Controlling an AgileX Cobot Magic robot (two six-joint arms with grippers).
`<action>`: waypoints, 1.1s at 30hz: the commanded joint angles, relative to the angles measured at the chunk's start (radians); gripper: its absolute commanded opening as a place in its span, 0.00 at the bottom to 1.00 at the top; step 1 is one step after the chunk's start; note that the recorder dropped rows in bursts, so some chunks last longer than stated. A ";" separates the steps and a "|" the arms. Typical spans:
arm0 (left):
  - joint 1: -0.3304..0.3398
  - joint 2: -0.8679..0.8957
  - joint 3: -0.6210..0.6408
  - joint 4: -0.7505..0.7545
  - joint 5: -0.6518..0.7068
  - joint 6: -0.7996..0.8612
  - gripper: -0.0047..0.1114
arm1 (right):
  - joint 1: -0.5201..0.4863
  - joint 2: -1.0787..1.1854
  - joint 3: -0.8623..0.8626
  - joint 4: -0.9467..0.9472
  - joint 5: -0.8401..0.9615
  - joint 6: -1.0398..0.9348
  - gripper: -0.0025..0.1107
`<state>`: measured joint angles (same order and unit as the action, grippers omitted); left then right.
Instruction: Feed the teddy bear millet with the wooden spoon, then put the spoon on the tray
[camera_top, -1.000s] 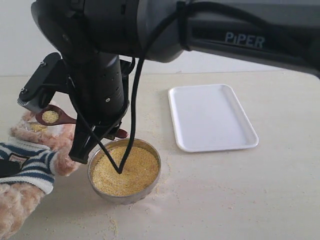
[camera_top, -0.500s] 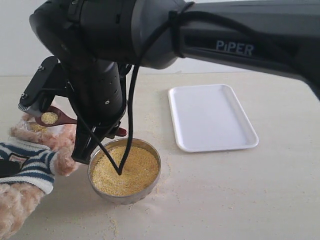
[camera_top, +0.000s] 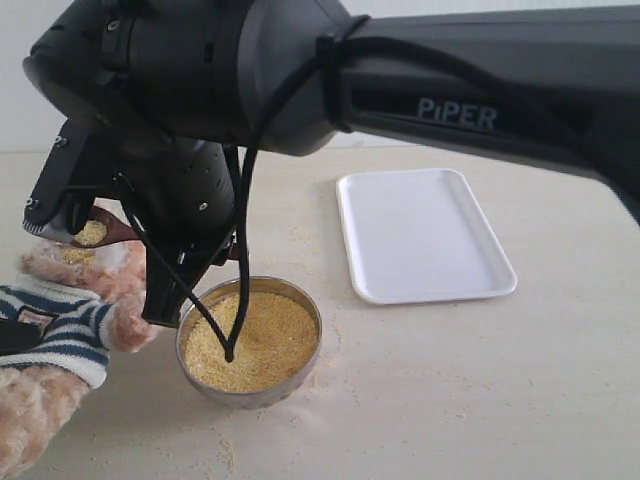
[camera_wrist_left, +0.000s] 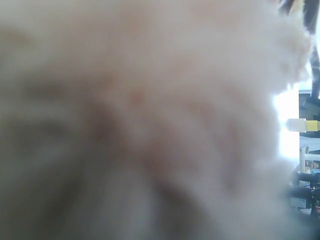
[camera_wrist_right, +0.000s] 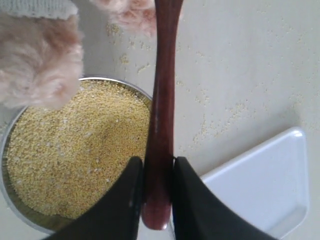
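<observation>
The teddy bear (camera_top: 105, 285) sits at the left edge in its striped shirt, and its fur (camera_wrist_left: 140, 110) fills the left wrist view. My right gripper (camera_top: 185, 275) reaches across from the right, shut on the handle end of the wooden spoon (camera_wrist_right: 162, 100). The spoon's bowl (camera_top: 93, 232) carries millet and hovers right at the bear's face. More millet (camera_top: 250, 340) fills the metal bowl (camera_top: 312, 345) below the gripper (camera_wrist_right: 157, 162). The white tray (camera_top: 425, 235) lies to the right. My left gripper's jaws are hidden by fur.
Loose grains are scattered on the beige table (camera_top: 480, 380) around the bowl. The bear's paw (camera_wrist_right: 37, 60) hangs over the bowl's edge. My right arm's black cable (camera_top: 235, 300) dangles over the millet.
My right arm has shifted left, carrying the loaded spoon closer to the bear's face. Bear, bowl and tray have not moved.
</observation>
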<state>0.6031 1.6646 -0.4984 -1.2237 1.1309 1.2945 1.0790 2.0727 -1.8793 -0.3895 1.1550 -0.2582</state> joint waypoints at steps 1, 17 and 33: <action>0.003 -0.002 -0.003 -0.017 0.018 0.009 0.08 | 0.011 -0.005 -0.007 0.040 -0.017 -0.059 0.02; 0.003 -0.002 -0.003 -0.017 0.018 0.009 0.08 | 0.009 0.010 -0.007 0.029 -0.012 -0.050 0.02; 0.003 -0.002 -0.003 -0.017 0.018 0.009 0.08 | 0.020 0.010 -0.007 -0.046 0.015 0.065 0.02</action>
<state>0.6031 1.6646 -0.4984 -1.2237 1.1309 1.2945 1.0897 2.0875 -1.8806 -0.4367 1.1659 -0.1877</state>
